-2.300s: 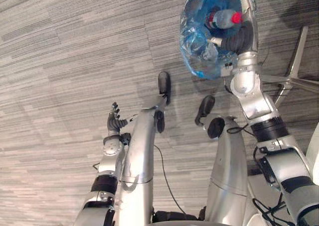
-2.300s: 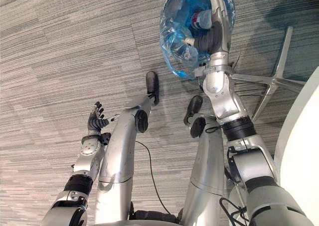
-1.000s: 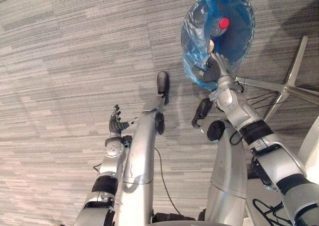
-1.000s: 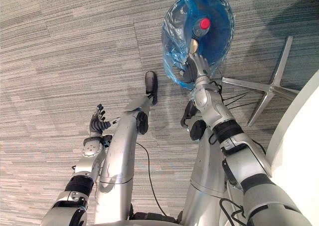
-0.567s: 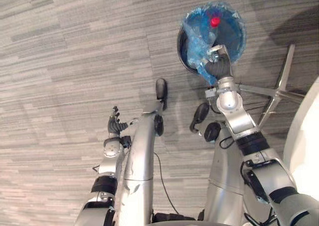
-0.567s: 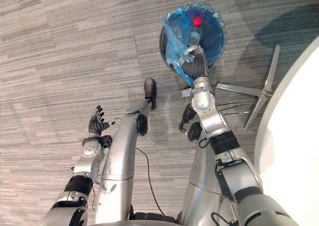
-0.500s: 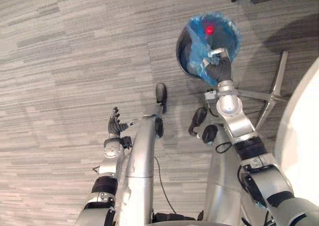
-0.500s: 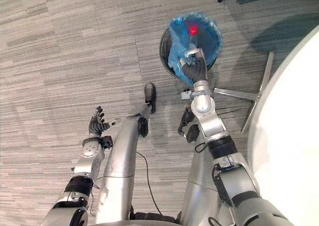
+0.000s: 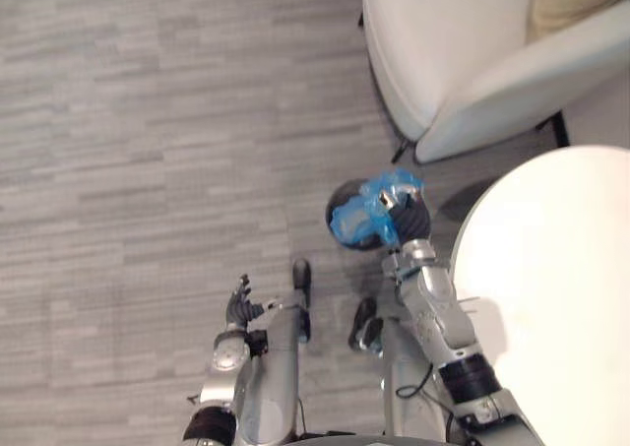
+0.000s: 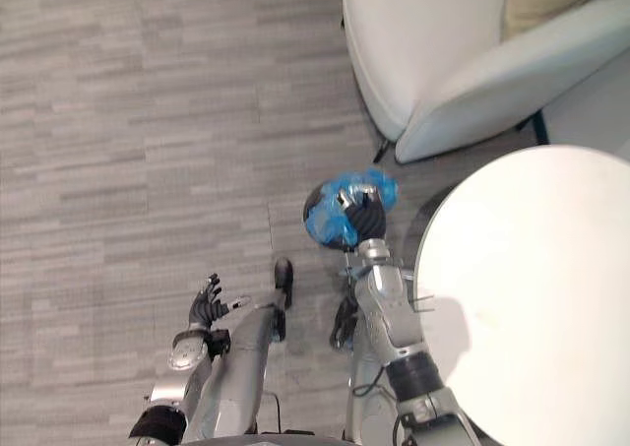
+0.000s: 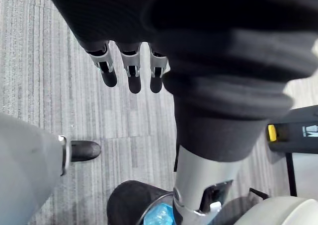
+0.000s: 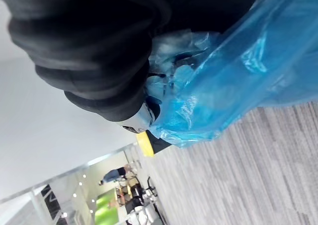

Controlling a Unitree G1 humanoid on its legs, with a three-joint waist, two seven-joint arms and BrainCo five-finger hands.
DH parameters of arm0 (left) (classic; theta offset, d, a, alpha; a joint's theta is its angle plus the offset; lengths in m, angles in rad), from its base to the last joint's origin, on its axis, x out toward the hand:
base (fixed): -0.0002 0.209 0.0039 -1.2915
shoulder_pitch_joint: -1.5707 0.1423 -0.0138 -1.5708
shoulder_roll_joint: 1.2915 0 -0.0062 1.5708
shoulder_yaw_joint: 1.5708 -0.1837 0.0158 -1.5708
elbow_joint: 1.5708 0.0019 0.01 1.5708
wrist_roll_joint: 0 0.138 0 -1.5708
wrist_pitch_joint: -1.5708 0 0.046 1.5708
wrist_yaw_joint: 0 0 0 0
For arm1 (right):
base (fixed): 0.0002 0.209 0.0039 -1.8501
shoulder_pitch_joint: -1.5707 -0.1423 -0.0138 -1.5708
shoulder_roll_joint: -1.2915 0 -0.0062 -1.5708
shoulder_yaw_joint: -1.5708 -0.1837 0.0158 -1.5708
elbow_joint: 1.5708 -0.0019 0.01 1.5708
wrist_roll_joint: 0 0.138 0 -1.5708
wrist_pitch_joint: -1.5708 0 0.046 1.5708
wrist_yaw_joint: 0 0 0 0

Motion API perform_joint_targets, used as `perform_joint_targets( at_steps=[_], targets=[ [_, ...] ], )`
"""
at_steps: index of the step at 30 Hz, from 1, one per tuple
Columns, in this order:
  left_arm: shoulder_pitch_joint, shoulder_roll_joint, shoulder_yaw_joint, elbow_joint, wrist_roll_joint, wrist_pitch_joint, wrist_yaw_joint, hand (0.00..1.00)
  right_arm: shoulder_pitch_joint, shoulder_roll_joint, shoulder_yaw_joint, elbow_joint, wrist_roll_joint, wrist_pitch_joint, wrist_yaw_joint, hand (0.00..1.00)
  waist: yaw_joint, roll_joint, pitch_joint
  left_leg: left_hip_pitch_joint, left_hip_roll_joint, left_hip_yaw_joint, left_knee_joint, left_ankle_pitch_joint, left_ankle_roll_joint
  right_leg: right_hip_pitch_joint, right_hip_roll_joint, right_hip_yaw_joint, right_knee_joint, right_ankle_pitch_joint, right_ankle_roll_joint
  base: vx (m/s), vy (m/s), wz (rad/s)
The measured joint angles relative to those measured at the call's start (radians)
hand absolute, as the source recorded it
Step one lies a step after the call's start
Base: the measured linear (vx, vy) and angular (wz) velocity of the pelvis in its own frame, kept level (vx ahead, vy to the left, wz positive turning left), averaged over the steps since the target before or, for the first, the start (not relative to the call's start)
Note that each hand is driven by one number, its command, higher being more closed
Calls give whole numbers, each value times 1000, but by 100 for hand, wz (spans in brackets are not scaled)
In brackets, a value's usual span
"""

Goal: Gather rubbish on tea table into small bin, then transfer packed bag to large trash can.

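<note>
Grey carpet floor [image 9: 128, 121] across most of the view, with a white armchair [image 9: 443, 62] at the far side and a round white surface [image 9: 551, 298] close on the right. Nothing showing on the visible part of that surface, so probably done with the gathering. Looks like the transfer step now.

Tucked into the gap between armchair and surface: a dark round bin [image 9: 337, 198], standing on the floor just ahead of the robot. Handy spot for sweeping rubbish off the edge, presumably.

Blue bag [image 9: 356, 224] next, crumpled and sitting over the right side of the bin. Can't tell whether lifted clear or partly inside. Nothing readable of the contents from up here.

Right hand [image 9: 408, 222] right on top of the bag, fingers curled into the bunched plastic and clamped on it. Grabbed at the neck rather than the belly, most likely to keep the mouth closed and avoid spills during the carry. From the wrist camera, plastic gathered tight against the dark cover and ballooning out past it, with carpet beyond.

Left hand [image 9: 238, 310] last: down low on the left, well apart from everything, fingers [image 11: 130, 71] straight and spread, holding nothing. Parked out of the way, guessing, with one arm enough for a light bag.
</note>
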Motion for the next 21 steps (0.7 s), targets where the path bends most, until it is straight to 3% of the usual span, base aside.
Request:
perform_joint_targets(
  at_steps=[5, 9, 14, 16, 18, 20, 21],
  targets=[
    [45, 29, -24, 28, 54, 0, -3, 0, 34, -2, -14, -30, 2, -1, 44, 100, -20, 0, -85, 167, -2, 5, -146, 32, 8, 157, 36, 17, -160, 41, 10, 182, 18, -15],
    [77, 52, -36, 2, 66, -2, -24, 0, 33, -41, -40, -29, -17, 1, 78, 100, -20, 0, -93, 246, 2, 6, -179, 36, 13, 249, 58, 50, -255, 79, 11, 129, 6, -25],
    [134, 75, -36, -97, 76, -13, -47, 0, 1, -69, -40, -30, -19, 1, 112, 100, -20, 3, -98, 259, 14, 12, -168, 31, 14, 266, 80, 129, -323, 137, 18, 6, 4, -48],
    [120, 93, -35, -141, 76, -15, -59, 0, -15, -73, -45, -30, -13, 0, 117, 100, -21, 8, -95, 205, 23, 2, -79, -24, 22, 235, 83, 132, -288, 135, 23, -124, 31, -10],
    [91, 102, -35, -194, 75, -24, -64, 0, -22, -89, -51, -30, -13, -1, 117, 100, -21, 15, -87, 152, 28, -28, 27, -64, 44, 196, 76, 167, -161, 79, 64, -134, 20, 39],
    [78, 105, -34, -234, 73, -33, -62, 0, -23, -89, -51, -39, -20, -4, 105, 100, -20, 13, -84, 134, 2, -68, 67, -75, 60, 166, 62, 232, 80, -12, 71, -135, -42, 79],
    [92, 97, -34, -269, 69, -39, -58, 0, -28, -78, -43, -50, -29, -8, 99, 100, -14, 13, -84, 122, -13, -89, 91, -76, 60, 180, 59, 266, 184, -45, 92, -166, -82, 82]
  ],
)
